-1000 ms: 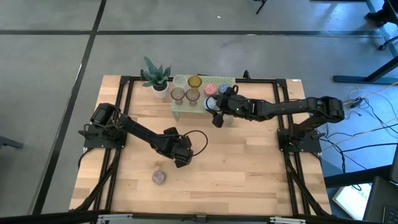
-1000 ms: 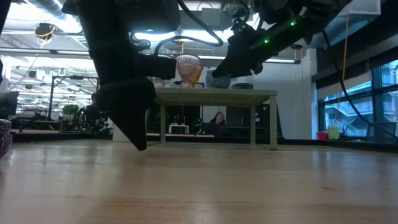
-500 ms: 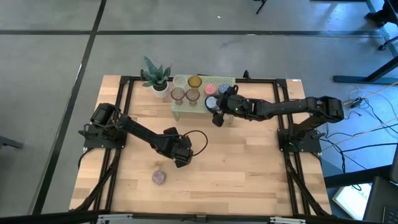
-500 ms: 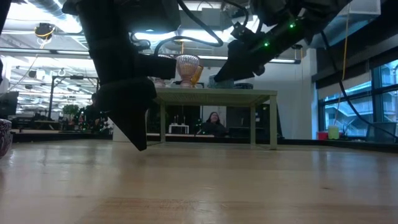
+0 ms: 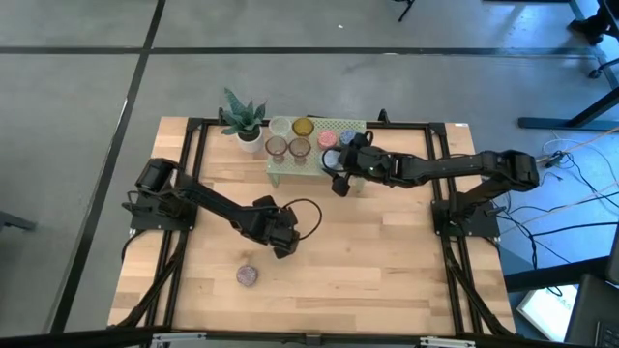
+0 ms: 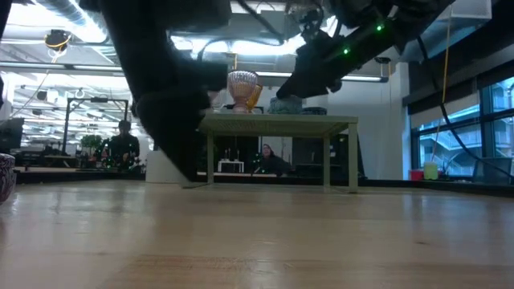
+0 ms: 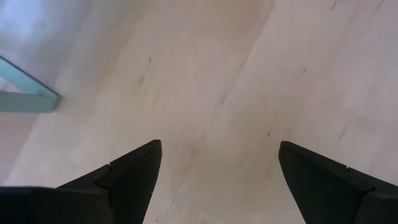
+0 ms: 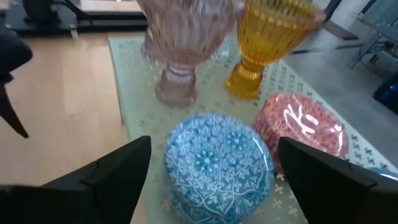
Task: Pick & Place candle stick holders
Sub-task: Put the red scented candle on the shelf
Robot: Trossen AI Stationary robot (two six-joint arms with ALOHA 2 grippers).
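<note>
So the left end effector (image 5: 281, 242) is hanging low over bare tabletop (image 5: 387, 261) around the middle, fingers (image 7: 130, 177) spread wide with nothing between them, just wood grain in its wrist view. One mauve tin (image 5: 248, 275) sits alone on the tabletop just beside it, toward the front edge and a bit to its left. Behind that end effector, near the far edge, there's a potted plant (image 5: 244, 120), and right next to the plant is the green stand (image 5: 290, 172) with the cups and the other tins on top. The right end effector (image 5: 338, 170) is over the stand's right half, fingers (image 8: 109, 177) spread apart and not gripping anything. The blue tin (image 8: 217, 165), upright with its patterned lid up, sits between those fingers on the stand. Just beyond it from that end effector are a pink ribbed cup (image 8: 183, 43) and an amber cup (image 8: 267, 43), both upright, and a pink patterned tin (image 8: 301, 127) sits just beside the blue one. In the low view there are a couple of people (image 6: 123, 144) far back in the room.
</note>
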